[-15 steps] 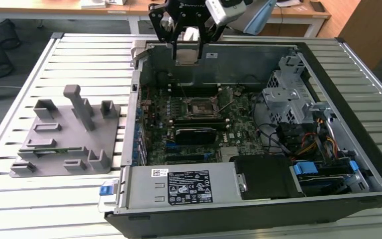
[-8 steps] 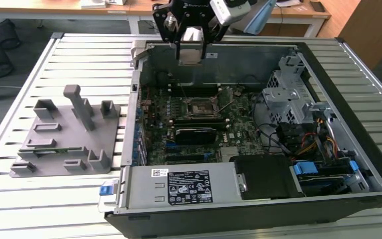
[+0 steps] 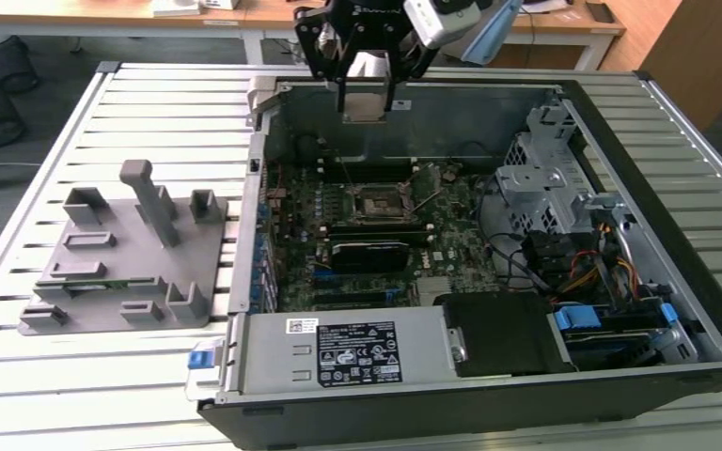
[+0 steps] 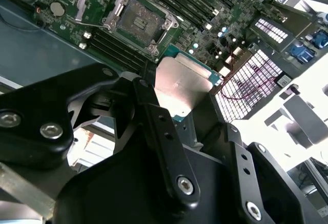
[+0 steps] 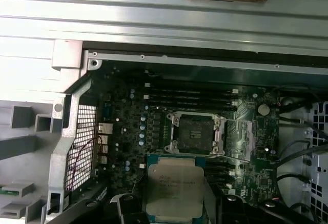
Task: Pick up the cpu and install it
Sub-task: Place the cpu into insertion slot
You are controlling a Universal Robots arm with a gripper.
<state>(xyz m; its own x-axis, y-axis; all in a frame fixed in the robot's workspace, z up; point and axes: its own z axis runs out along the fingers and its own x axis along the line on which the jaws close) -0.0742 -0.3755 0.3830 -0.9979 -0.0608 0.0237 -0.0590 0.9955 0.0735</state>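
My gripper (image 3: 368,101) hangs above the back wall of the open computer case (image 3: 637,272), shut on the cpu (image 3: 368,105), a flat square chip with a silvery top. Both wrist views show the cpu (image 4: 179,88) (image 5: 174,189) pinched by its edges between the black fingers (image 4: 159,131), held level in the air. The square processor socket (image 3: 374,203) (image 4: 136,23) (image 5: 195,131) lies on the green motherboard below and ahead of the chip, its metal frame swung open and its contact field bare.
A grey holder block (image 3: 123,254) with a green memory stick (image 3: 79,282) lies on the slatted table at the exterior view's left. Inside the case stand a power supply (image 3: 349,352), a metal drive cage (image 3: 549,178) and cables (image 3: 587,272). Memory slots (image 5: 189,98) flank the socket.
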